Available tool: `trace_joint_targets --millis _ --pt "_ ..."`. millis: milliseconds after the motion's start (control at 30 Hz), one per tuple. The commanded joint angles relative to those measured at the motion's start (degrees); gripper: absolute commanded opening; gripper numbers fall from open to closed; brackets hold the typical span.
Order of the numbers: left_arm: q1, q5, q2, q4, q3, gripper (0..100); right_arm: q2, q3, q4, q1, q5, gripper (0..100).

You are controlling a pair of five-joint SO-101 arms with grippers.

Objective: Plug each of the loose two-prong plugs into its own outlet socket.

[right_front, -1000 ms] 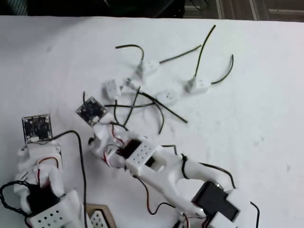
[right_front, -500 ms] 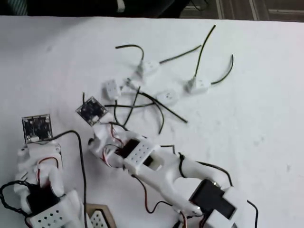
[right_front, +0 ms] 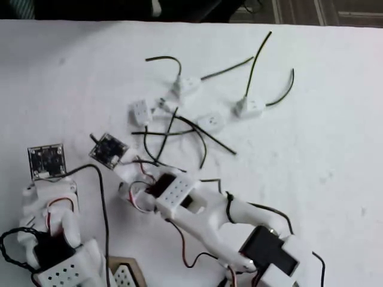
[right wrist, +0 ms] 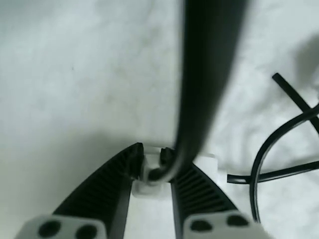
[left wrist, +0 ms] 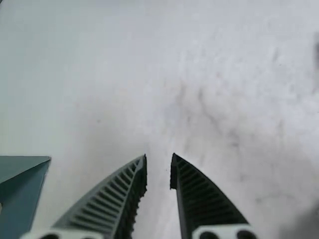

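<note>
Currently right gripper (right wrist: 152,155) fingers (right wrist: 117,172) are clamped on a white two-prong plug (right wrist: 149,186), low over the table (right wrist: 60,74), with its black cord (right wrist: 204,74) rising. Left gripper (left wrist: 158,164) is slightly parted, holding nothing. White sockets (right_front: 210,123) with cords lie mid-table, apart from both grippers.

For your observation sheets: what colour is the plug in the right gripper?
The plug is white; the right wrist view shows it best.

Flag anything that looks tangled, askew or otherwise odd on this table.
The black cords at mid-table cross over one another in a tangle among the white outlets. The right arm's jaws are shut on a white plug, whose cord arcs up right in front of that wrist camera. Nothing looks broken.
</note>
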Motion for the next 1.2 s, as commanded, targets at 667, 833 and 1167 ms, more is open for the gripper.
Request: trace_joint_targets --millis 667,833,1167 --pt "-0.5 0.0 -0.4 -1.2 -0.2 10 -8.5 3.5 8.0 12.1 10.7 2.2" --pt "-0.5 0.0 -0.4 -1.2 -0.2 10 -8.5 -2.6 16.6 12.1 3.8 12.2" --pt "-0.4 -0.3 -0.4 -2.1 0.8 10 -8.7 -7.3 22.4 12.1 1.0 18.0"
